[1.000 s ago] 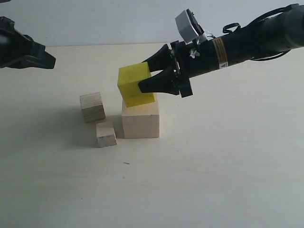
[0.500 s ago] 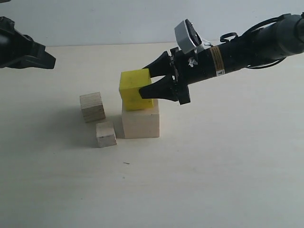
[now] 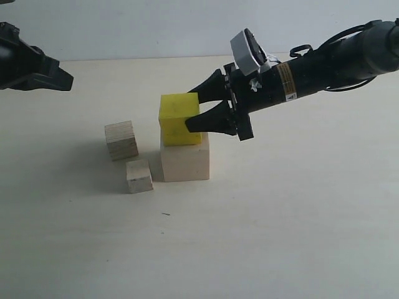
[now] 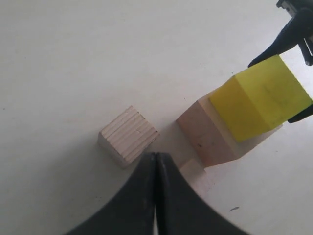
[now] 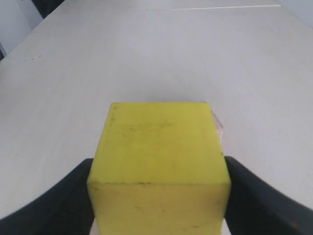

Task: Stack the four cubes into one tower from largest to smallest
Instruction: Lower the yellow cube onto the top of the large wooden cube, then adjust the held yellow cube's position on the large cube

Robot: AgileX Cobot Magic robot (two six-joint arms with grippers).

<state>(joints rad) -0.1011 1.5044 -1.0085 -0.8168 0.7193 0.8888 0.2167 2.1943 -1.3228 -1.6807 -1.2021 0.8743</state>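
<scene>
smallest cube (image 4: 194, 169) partly behind left tool (image 4: 156, 156)

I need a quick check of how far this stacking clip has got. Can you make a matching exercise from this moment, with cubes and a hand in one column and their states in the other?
Column one:
1. yellow cube
2. large pale cube
3. smallest cube
4. left hand

Column two:
a. shut, holding nothing
b. on the table, carrying another cube
c. between the fingers of the right hand
d. on the table, nothing stacked on it

Pairs: 1-c, 2-b, 3-d, 4-a
</scene>
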